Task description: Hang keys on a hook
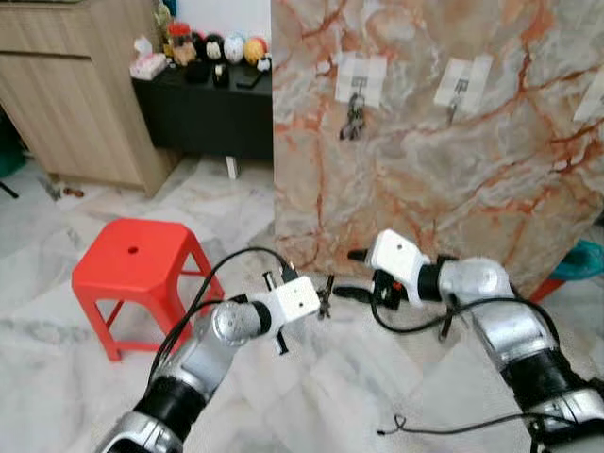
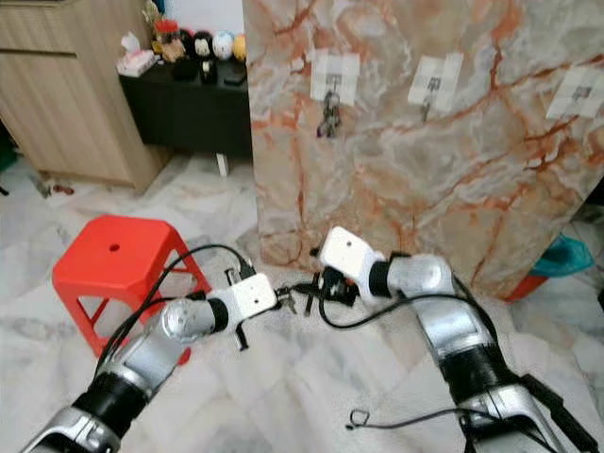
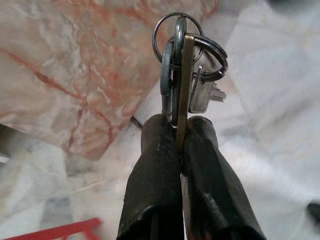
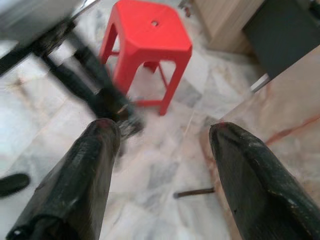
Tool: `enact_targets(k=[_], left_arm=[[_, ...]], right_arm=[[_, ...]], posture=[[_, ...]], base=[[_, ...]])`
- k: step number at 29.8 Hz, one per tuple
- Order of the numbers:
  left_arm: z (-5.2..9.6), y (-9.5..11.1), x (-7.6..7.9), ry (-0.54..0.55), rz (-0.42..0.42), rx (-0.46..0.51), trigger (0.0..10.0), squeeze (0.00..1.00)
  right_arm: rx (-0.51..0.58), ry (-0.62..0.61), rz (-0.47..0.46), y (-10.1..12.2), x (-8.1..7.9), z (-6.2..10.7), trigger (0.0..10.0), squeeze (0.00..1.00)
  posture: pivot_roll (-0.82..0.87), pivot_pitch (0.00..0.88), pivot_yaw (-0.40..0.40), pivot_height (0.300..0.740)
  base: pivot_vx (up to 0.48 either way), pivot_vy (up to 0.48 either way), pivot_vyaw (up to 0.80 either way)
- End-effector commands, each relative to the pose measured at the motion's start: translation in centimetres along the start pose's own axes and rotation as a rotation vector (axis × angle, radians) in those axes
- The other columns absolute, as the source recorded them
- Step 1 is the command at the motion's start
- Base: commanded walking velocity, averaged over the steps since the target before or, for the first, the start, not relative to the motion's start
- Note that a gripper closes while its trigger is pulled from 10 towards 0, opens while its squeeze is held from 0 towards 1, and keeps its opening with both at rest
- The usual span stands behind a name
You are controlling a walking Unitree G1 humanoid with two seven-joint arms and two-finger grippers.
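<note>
My left gripper [image 3: 179, 125] is shut on a bunch of keys [image 3: 187, 65] with several metal rings, pinched by a brass key's flat blade. It holds them low over the floor in front of the marble panel [image 1: 425, 170]. My right gripper [image 1: 351, 276] is open just to the right of the keys [image 1: 324, 300], pointing at them, with nothing between its fingers [image 4: 90, 170]. Up on the panel are three white patches with hooks: the left hook [image 1: 361, 80] carries another bunch of keys [image 1: 352, 123], while the middle hook [image 1: 462, 83] holds a small key and the right hook [image 1: 595, 94] is bare.
A red plastic stool [image 1: 142, 260] stands on the marble floor to my left. Behind it are a wooden cabinet [image 1: 75, 85] and a black sideboard [image 1: 203, 109] with small figures on top. A black cable [image 1: 425, 429] hangs in the air from my right arm.
</note>
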State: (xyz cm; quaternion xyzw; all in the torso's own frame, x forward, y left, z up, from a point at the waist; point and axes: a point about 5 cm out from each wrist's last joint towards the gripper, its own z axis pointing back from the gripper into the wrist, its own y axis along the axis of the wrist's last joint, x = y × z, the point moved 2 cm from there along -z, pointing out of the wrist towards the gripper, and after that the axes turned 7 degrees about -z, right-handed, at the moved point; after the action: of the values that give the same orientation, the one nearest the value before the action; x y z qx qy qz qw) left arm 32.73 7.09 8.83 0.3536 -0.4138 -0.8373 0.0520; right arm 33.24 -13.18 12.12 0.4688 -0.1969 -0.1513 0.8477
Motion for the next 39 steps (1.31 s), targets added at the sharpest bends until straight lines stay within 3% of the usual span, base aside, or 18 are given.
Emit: enact_targets(k=[1, 7, 11, 14, 21, 24, 32, 35, 39], left_arm=[[0.1, 0.5, -0.5, 0.016, 0.063, 0.031, 0.0, 0.00], [0.0, 1.5, -1.1, 0.050, 0.180, 0.091, 0.0, 0.00], [0.0, 2.4, -1.7, 0.081, 0.248, 0.140, 0.0, 0.00], [0.1, 3.2, -2.4, 0.101, 0.321, 0.187, 0.0, 0.00], [0.2, 3.2, -2.6, 0.087, 0.355, 0.176, 0.0, 0.00], [0.0, 2.8, -2.2, 0.079, 0.420, 0.147, 0.0, 0.00], [-0.5, 0.8, -0.8, 0.053, 0.439, -0.009, 0.0, 0.00], [-0.4, 0.6, -0.7, 0.061, 0.452, -0.028, 0.0, 0.00], [-0.3, 0.3, -0.9, 0.093, 0.471, -0.065, 0.0, 0.00]], right_arm=[[-0.045, -0.018, 0.034, -0.4, 0.1, 0.3, 10.0, 0.00], [-0.015, -0.094, 0.022, -0.3, 0.7, 0.2, 10.0, 0.00], [0.045, -0.223, 0.004, 0.2, 1.8, 0.1, 10.0, 0.00], [0.128, -0.307, -0.085, 0.4, 2.2, 0.2, 10.0, 0.00], [0.147, -0.376, -0.090, 0.3, 2.8, 0.2, 10.0, 0.00], [0.158, -0.337, -0.083, 0.5, 2.3, -0.2, 10.0, 0.00], [0.029, -0.143, 0.063, -0.4, 0.3, -1.2, 10.0, 0.00], [0.021, -0.126, 0.091, -0.3, 0.3, -1.1, 10.0, 0.00], [-0.003, -0.170, 0.145, 0.1, 1.5, -0.7, 10.0, 0.00]], posture=[[-0.03, 0.000, -0.078, 0.740], [-0.03, 0.000, -0.085, 0.740], [-0.03, 0.000, -0.087, 0.740], [-0.03, 0.000, -0.084, 0.740], [-0.03, 0.000, -0.082, 0.740], [-0.03, 0.000, -0.085, 0.740], [-0.02, 0.000, -0.098, 0.740], [-0.02, 0.000, -0.101, 0.740], [-0.01, 0.000, -0.112, 0.740]], base=[[0.000, 0.000, 0.00], [0.000, 0.000, 0.00], [0.000, 0.000, 0.00], [0.000, 0.000, 0.00], [0.000, 0.000, 0.00], [0.000, 0.000, 0.00], [0.000, 0.000, 0.00], [0.000, 0.000, 0.00], [0.000, 0.000, 0.00]])
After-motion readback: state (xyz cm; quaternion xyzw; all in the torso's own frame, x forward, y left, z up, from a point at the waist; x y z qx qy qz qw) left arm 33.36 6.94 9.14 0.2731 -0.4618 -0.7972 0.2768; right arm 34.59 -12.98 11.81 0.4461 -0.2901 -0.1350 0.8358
